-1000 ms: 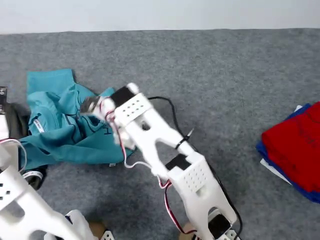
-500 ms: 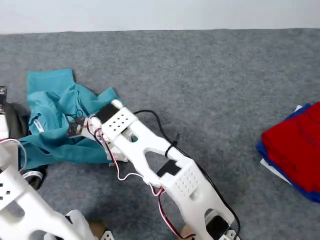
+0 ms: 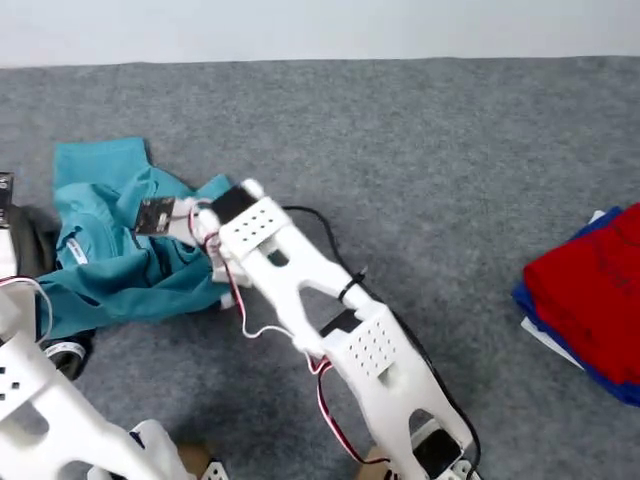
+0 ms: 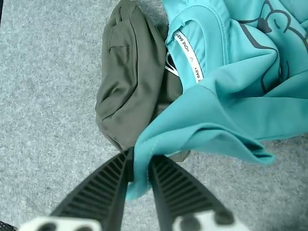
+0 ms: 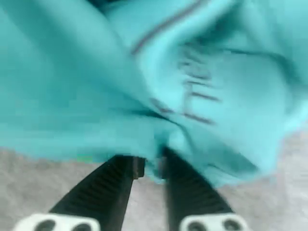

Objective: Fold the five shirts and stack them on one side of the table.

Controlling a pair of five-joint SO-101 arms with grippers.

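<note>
a: entry one, surface and room?
b: grey felt-like table (image 3: 450, 150), running the full width of the high view. pale wall (image 3: 300, 25), a strip along the top edge.
a: entry two, the shirt in work?
b: teal shirt (image 3: 110, 250), crumpled, left of the frame, partly spread and partly bunched in folds. white neck label (image 4: 185, 50) showing.
a: entry three, pincers?
b: left pincer (image 4: 139, 178): fingers clamped on a corner of the teal shirt's edge, with cloth rising between them. right pincer (image 5: 149, 168): closed to a narrow slit on the shirt's hem, with cloth pinched in it. right arm (image 3: 330, 310): stretched from bottom centre up to the shirt's right side. left arm (image 3: 40, 400): lower left corner.
a: entry four, other garments?
b: olive shirt (image 4: 130, 91), bundled, touching the teal shirt and partly under it, at the far left edge of the high view. red shirt (image 3: 590, 290), folded, lying on top of a blue shirt (image 3: 612, 385). the two are stacked at the right edge, well apart from the teal shirt.
</note>
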